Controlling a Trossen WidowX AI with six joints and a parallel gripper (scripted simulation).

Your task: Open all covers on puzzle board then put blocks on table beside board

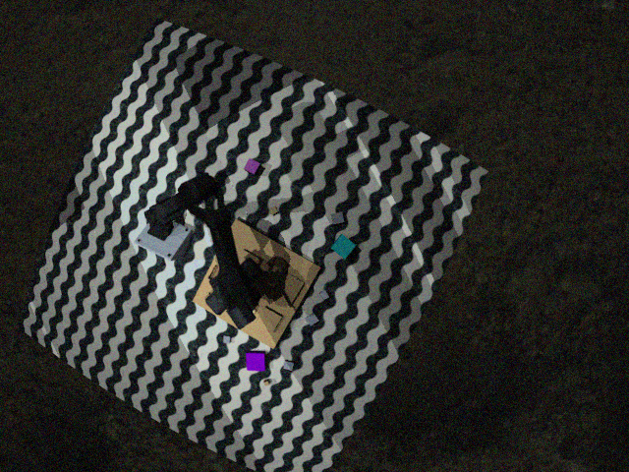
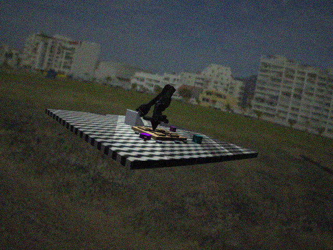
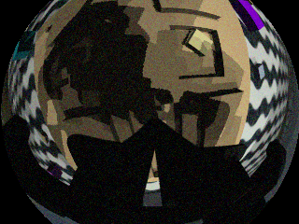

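Note:
The tan puzzle board (image 1: 297, 264) (image 2: 141, 129) (image 3: 131, 0) lies in the middle of the wavy-striped table (image 1: 355, 167) (image 2: 88, 121). Its covers and wells show as dark outlines in the wrist view; I cannot tell which stand open. My gripper (image 1: 234, 305) (image 2: 154, 127) (image 3: 153, 122) is shut and empty, tips down just over the board's half nearer the arm base. A bright purple block (image 1: 256, 361) (image 2: 145, 135) (image 3: 250, 14) lies on the table off one board corner. A teal block (image 1: 343, 246) (image 2: 197, 138) and a small purple block (image 1: 252, 165) (image 2: 173, 128) also lie on the table clear of the board.
The arm's grey base mount (image 1: 167, 242) (image 2: 131, 117) stands beside the board. Small grey bits (image 1: 311, 319) (image 1: 288, 364) (image 1: 337, 217) lie scattered around the board. The arm's shadow darkens much of the board's middle. Dark ground surrounds the table.

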